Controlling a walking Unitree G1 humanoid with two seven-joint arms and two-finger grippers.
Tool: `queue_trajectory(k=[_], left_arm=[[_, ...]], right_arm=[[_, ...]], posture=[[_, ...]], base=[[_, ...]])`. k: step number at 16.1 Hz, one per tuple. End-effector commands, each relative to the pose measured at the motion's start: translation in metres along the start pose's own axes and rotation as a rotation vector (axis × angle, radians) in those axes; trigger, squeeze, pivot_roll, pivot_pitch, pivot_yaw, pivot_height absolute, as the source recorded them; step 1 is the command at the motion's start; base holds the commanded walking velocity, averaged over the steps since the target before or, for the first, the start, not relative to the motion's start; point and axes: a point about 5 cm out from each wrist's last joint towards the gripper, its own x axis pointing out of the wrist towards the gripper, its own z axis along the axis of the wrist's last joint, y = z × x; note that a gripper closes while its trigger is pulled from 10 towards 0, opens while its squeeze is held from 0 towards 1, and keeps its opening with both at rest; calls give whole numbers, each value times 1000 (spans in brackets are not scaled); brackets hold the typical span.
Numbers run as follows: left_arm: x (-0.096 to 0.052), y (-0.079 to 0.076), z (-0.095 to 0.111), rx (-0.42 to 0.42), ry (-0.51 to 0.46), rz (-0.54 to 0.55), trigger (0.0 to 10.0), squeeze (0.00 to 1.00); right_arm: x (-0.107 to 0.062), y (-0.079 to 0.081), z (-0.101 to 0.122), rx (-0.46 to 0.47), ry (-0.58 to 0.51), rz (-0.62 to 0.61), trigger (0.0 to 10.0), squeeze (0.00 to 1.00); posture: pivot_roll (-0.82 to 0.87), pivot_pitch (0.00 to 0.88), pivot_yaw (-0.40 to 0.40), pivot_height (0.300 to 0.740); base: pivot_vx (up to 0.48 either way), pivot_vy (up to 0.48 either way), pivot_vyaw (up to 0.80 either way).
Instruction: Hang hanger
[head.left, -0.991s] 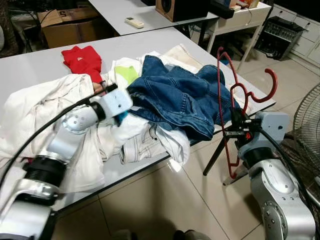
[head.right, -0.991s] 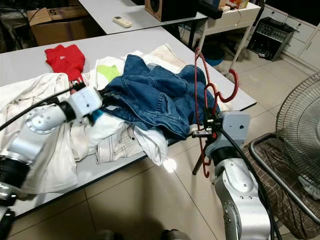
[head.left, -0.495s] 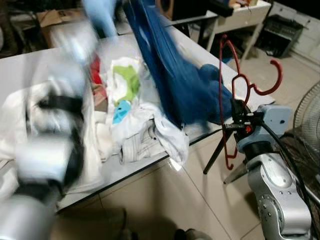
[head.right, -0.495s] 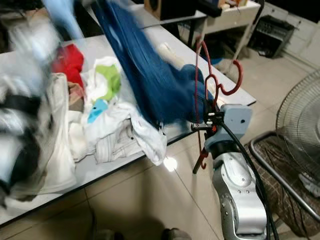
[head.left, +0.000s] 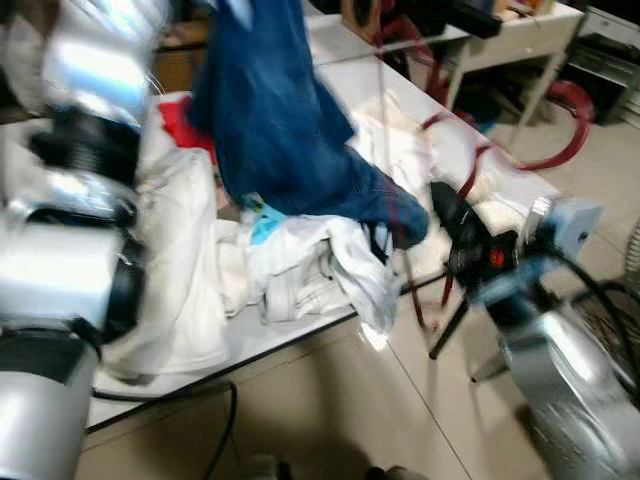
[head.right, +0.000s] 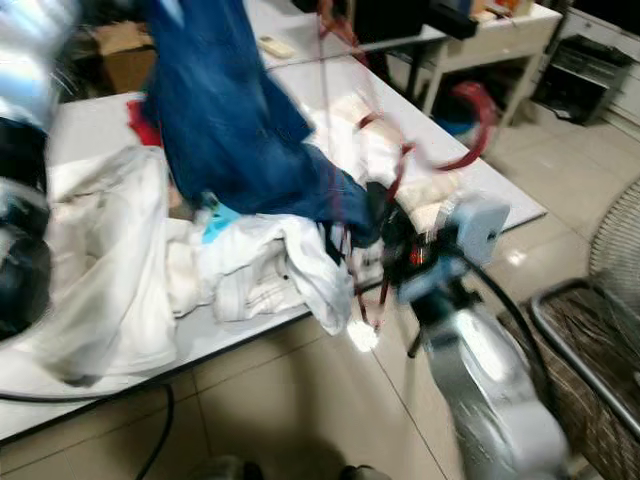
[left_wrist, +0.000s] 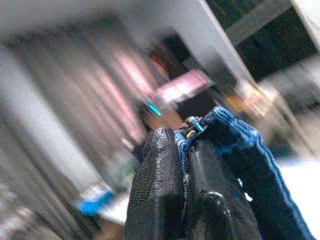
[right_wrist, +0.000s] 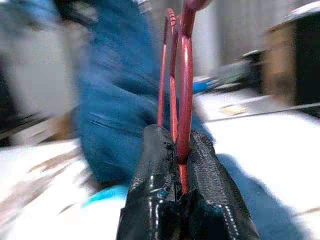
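Note:
Blue jeans (head.left: 275, 110) hang in the air over the table, their lower end still resting on the clothes pile. In the left wrist view my left gripper (left_wrist: 187, 137) is shut on a fold of the jeans' denim (left_wrist: 240, 150). The silver left arm (head.left: 70, 230) rises at the left, blurred. My right gripper (head.left: 452, 240) is shut on the thin red hanger (head.left: 560, 110), held upright just right of the jeans. The right wrist view shows the fingers (right_wrist: 155, 165) pinched on the hanger wires (right_wrist: 182, 75), with the jeans (right_wrist: 110, 125) close behind.
A white table (head.left: 255, 345) carries a pile of white clothes (head.left: 310, 270), a large white cloth (head.left: 180, 270) and a red garment (head.left: 178, 112). A second table with a box on it (head.right: 390, 15) stands behind. A metal frame (head.right: 590, 320) stands on the tiled floor at the right.
My left arm has lifted the jeans off the pile and holds them high. The right gripper with the hanger has swung left, towards the jeans. The camera has shifted too.

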Motion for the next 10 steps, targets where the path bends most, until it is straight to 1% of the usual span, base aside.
queue_trajectory(k=[1, 2, 4, 5, 6, 7, 10], left_arm=[[-1, -23, -21, 14, 96, -111, 0, 0], [-3, -26, -29, 26, 128, -113, 0, 0], [-5, -23, -34, 86, 157, -115, 0, 0], [-6, -23, -35, 86, 159, -121, 0, 0], [-7, -24, -35, 64, 160, -139, 0, 0], [-8, -23, -35, 67, 166, -142, 0, 0], [-12, -19, -35, 81, 165, -143, 0, 0]], right_arm=[[-7, 8, 4, 15, 35, 96, 10000, 0], [-13, 10, 1, 13, 89, 135, 10000, 0], [-20, 13, -6, 19, 185, 181, 10000, 0], [-21, 13, -9, 19, 204, 183, 10000, 0], [-23, 16, -18, 27, 282, 210, 10000, 0], [-25, 20, -23, 33, 339, 246, 10000, 0], [-25, 23, -26, 53, 368, 283, 10000, 0]], posture=[[-4, 7, 45, 740], [-10, 9, 47, 740], [-13, 11, 42, 740], [-11, 11, 35, 740], [-6, 9, 28, 740], [-1, 7, 22, 740], [8, 3, 14, 740]], base=[[0, 0, 0], [0, 0, 0], [0, 0, 0], [0, 0, 0], [0, 0, 0], [0, 0, 0], [0, 0, 0]])
